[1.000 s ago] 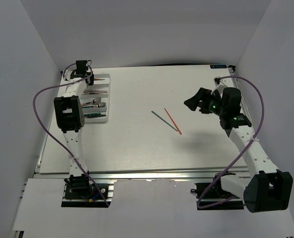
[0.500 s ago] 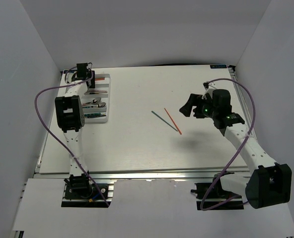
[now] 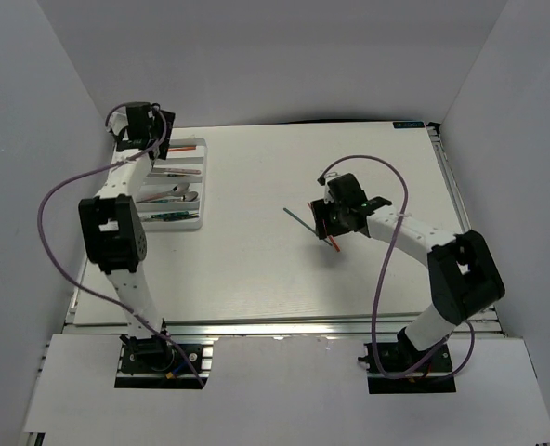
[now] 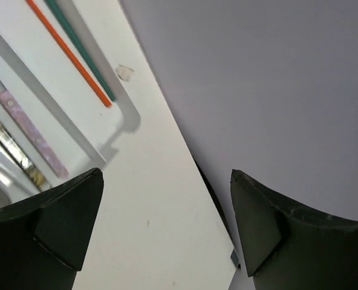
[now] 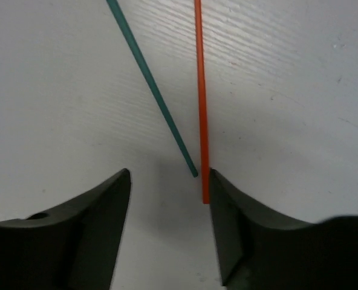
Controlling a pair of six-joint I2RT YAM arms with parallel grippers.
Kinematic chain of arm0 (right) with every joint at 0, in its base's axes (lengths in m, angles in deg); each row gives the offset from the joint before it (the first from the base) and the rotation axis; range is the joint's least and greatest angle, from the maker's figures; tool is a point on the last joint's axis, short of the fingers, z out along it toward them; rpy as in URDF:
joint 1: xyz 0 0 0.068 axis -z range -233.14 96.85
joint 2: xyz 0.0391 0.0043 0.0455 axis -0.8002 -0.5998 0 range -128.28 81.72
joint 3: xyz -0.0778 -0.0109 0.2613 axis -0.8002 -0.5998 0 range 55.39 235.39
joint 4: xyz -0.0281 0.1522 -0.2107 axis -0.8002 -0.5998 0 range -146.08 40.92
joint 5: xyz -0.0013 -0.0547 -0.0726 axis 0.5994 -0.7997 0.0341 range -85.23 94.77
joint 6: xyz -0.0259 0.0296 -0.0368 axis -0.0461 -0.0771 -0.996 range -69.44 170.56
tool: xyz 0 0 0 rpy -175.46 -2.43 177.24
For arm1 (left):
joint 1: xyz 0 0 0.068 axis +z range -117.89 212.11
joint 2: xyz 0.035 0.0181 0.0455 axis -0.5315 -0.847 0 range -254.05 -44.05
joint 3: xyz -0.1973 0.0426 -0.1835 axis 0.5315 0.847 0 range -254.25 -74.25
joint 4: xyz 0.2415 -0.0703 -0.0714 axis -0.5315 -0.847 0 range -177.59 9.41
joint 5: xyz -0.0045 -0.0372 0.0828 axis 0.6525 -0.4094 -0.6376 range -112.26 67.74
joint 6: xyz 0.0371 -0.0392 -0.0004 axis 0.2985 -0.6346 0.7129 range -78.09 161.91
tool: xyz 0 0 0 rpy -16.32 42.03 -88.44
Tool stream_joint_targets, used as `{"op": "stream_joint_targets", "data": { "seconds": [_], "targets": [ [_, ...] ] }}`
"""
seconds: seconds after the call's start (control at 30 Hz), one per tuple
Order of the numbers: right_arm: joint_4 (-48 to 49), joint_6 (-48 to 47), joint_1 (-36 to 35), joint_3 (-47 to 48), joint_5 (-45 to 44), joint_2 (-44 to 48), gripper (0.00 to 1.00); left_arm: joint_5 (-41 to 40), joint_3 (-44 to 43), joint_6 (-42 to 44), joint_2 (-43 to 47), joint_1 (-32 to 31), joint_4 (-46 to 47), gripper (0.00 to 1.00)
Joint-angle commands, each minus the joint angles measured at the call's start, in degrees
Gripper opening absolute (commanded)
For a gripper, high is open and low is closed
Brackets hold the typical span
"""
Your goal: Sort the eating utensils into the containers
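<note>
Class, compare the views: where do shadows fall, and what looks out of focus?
Top external: soft light, faint shadow on the table beneath the right gripper. Left wrist: the tray rim throws a grey shadow; the left gripper looks dark and soft. Right wrist: green chopstick and red chopstick sharp, fingers blurred.

A white, faintly grained rectangular table (image 3: 256, 269) stood inside an enclosure of plain pale-grey walls (image 3: 275, 56). A ribbed silver aluminium rail (image 3: 284, 325) ran along the table's near edge, with a flat white panel (image 3: 284, 390) in front of it. A small dark label (image 3: 408, 124) sat near the far right corner.
</note>
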Motion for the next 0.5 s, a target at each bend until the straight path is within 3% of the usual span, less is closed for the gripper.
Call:
{"op": "stream_joint_targets", "data": {
  "seconds": [0.0,0.13,0.27,0.47],
  "targets": [
    [-0.6,-1.2,0.0,2.9,-7.6,-2.3,0.55,1.8,8.8,10.4,17.2,-1.3,3.9,0.95],
    [-0.4,-1.3,0.0,3.6,-8.0,-5.3,0.47,3.2,18.6,19.9,28.2,-3.0,2.6,0.96],
    [0.4,-2.3,0.0,3.6,-8.9,-7.7,0.44,4.4,26.1,25.3,35.7,-9.1,2.0,0.97],
    [-0.1,-3.1,0.0,5.2,-8.7,-11.6,0.39,4.6,24.3,29.7,34.7,-16.8,-2.9,0.97]
  ]
}}
